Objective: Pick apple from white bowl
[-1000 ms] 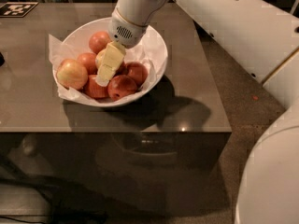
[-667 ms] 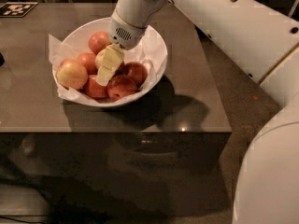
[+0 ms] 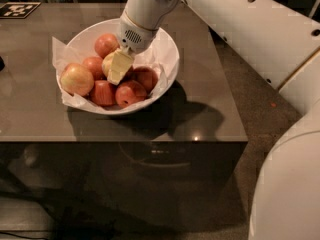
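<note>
The white bowl (image 3: 167, 49), lined with crinkled white paper, stands on the dark table and holds several apples. My gripper (image 3: 119, 69) reaches down into the middle of the bowl from the upper right. A pale yellow-green apple (image 3: 107, 62) lies right against the gripper's left side and is partly hidden by it. Another pale yellow-pink apple (image 3: 76, 79) sits at the bowl's left edge. Deep red apples (image 3: 130, 93) lie in front of and behind the gripper.
The dark table (image 3: 210, 109) ends at its front edge just below the bowl and at its right edge near the arm. A black-and-white marker tag (image 3: 19, 9) lies at the far left corner. My white arm fills the right side.
</note>
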Available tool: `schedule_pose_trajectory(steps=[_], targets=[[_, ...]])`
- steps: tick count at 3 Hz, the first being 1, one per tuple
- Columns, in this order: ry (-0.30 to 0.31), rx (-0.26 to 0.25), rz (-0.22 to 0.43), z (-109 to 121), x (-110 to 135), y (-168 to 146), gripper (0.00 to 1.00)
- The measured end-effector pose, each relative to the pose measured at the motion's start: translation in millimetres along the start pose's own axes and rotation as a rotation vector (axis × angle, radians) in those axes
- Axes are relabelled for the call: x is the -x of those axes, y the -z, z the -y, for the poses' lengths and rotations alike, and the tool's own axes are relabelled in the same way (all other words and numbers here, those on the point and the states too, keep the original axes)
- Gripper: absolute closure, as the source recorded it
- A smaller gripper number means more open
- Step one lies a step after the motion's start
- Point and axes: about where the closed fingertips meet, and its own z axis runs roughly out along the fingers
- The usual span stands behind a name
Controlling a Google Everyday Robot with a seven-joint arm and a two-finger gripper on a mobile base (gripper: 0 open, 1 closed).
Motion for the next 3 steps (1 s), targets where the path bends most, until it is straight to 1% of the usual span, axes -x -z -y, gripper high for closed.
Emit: schedule_pose_trajectory(steps=[1,2,3], targets=[[0.0,0.0,0.001,0.0,0.0,0.3,0.89],[0.014,-0.008,0.035,-0.8,1.3,20.7,1.0],[0.042,-0.018,0.109,-4.2,5.9,61.0,1.0]])
